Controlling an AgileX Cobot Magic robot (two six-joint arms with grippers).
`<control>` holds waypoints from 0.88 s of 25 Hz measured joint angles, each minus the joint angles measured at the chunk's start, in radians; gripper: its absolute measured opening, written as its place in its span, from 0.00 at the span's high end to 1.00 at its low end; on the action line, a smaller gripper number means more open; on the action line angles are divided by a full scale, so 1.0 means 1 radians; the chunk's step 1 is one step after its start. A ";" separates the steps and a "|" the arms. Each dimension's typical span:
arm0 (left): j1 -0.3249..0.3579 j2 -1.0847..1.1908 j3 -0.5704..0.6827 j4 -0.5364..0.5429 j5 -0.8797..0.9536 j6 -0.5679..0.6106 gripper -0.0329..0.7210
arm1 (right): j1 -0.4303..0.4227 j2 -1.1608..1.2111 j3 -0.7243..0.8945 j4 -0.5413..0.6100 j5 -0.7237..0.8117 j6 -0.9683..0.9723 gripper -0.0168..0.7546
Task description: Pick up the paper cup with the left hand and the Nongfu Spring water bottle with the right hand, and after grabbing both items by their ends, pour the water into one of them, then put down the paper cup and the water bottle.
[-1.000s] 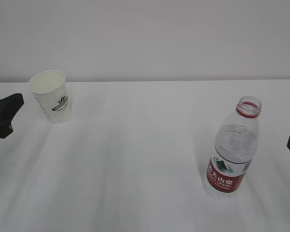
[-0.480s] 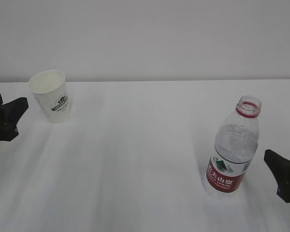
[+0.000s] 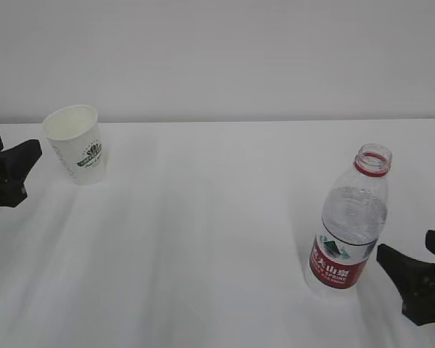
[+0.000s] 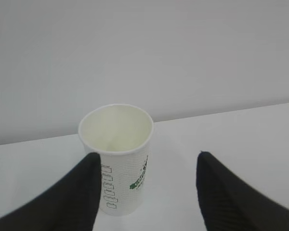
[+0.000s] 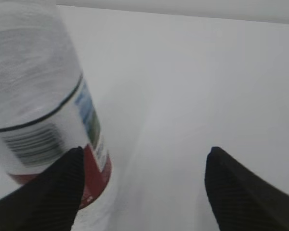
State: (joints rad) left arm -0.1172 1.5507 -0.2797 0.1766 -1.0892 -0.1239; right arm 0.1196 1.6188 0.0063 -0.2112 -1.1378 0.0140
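R pincer [image 3: 419, 279] sits nearest, low at the front-right of the white bench [image 3: 203, 239], jaws spread wide w/ nothing between them, just right of the Nongfu Spring water bottle [image 3: 350, 221]. Bottle upright, uncapped, water inside. Farther back at the left, paper cup [image 3: 75, 143] stands upright. L pincer [image 3: 7, 174] just left of it, jaws apart, not touching.

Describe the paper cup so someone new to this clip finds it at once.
On the white table, look to the far left near the back edge, just ahead of the left gripper. The paper cup stands upright and empty: short, white, green logo, unlike the tall clear bottle.
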 joint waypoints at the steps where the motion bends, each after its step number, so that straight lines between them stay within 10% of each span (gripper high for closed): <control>1: 0.000 0.001 0.000 0.000 0.000 0.000 0.35 | 0.000 0.000 0.000 -0.031 0.000 0.000 0.22; 22: 0.000 0.001 0.000 0.000 -0.016 0.000 0.36 | 0.000 0.116 -0.028 -0.305 -0.009 0.000 0.18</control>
State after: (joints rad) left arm -0.1172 1.5521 -0.2797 0.1766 -1.1052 -0.1239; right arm 0.1196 1.7349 -0.0218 -0.5163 -1.1466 0.0140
